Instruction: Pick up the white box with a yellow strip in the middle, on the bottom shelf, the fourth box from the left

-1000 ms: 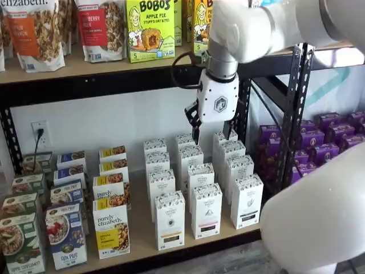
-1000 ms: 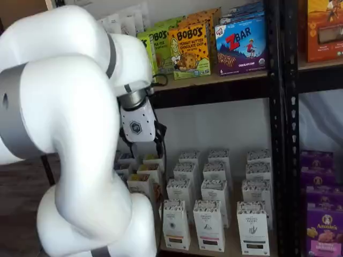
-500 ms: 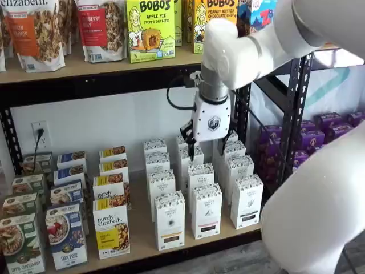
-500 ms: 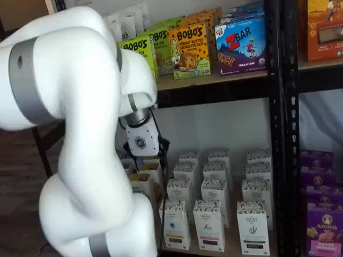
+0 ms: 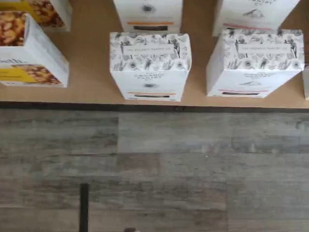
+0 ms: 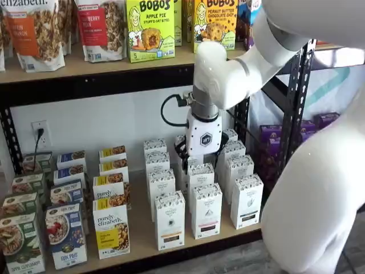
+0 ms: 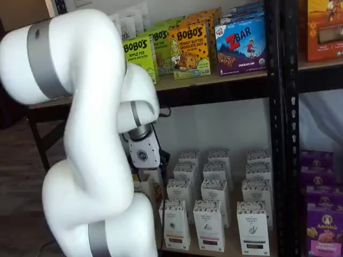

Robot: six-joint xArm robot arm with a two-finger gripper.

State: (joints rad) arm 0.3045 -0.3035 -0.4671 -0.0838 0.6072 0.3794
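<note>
The tall white carton with a yellowish strip [image 6: 170, 220] stood at the front of the light tan wooden bottom shelf [image 6: 142, 234]. The white-bodied tool [image 6: 202, 160] hung above the cartons behind it, fingers hidden, apparently wide open and empty.

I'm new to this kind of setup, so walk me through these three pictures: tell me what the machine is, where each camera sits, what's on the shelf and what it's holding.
The big white machine is a robot arm. Its hand is open above the bottom shelf and holds nothing. Two pictures come from fixed cameras facing the shelves. The third comes from a camera on the wrist, looking down at box tops and the floor. The shelf carries rows of cartons. The one wanted is the white box with a yellowish strip, in the front row.
</note>
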